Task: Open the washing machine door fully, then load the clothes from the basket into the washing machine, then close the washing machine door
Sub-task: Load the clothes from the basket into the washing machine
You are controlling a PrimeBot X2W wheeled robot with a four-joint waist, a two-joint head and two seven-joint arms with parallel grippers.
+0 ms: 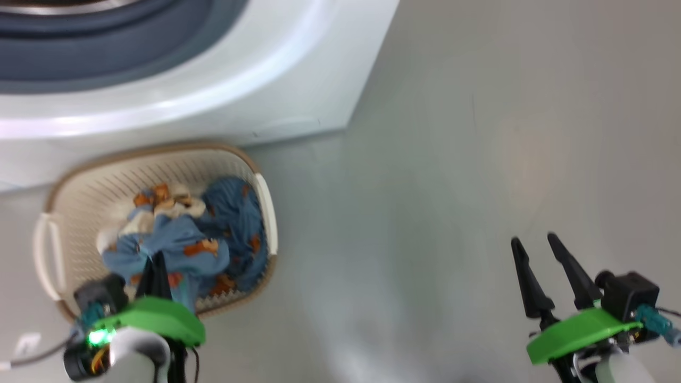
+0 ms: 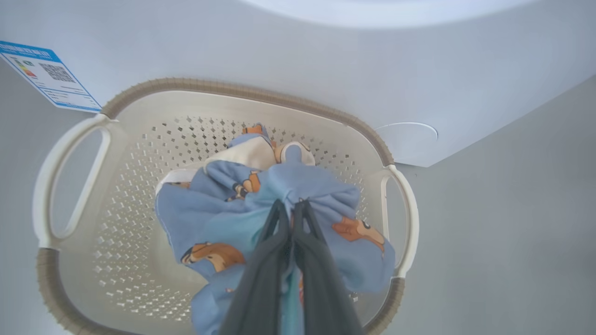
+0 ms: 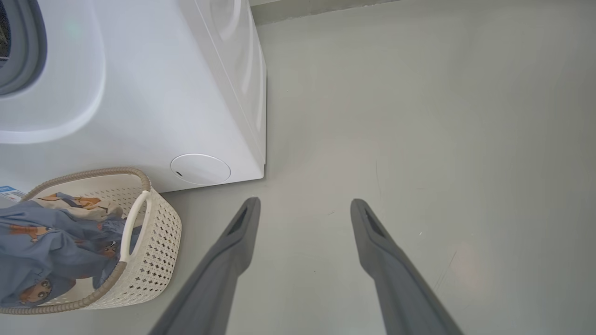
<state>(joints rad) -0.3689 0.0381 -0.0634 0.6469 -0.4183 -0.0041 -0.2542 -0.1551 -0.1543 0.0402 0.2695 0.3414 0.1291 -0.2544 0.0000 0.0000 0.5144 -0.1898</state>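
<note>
The washing machine point(image 1: 213, 80) stands on the grey floor point(image 1: 452, 186) ahead of me, its blue-grey gasket point(image 1: 106, 53) at the top of the head view. The basket point(image 1: 154, 159) sits on the floor just in front of it, near the round service flap point(image 3: 200, 169). The clothes point(image 1: 181, 244) lie heaped inside the basket. My left hand point(image 2: 291, 207) is pressed together, pinching a fold of blue cloth atop the heap. My right hand point(image 3: 305, 204) hangs spread over bare floor, well apart from the basket.

Dark tapered fingers point(image 1: 529, 282), bright green wrist shells point(image 1: 580, 330), teal cable connectors point(image 1: 657, 322).
</note>
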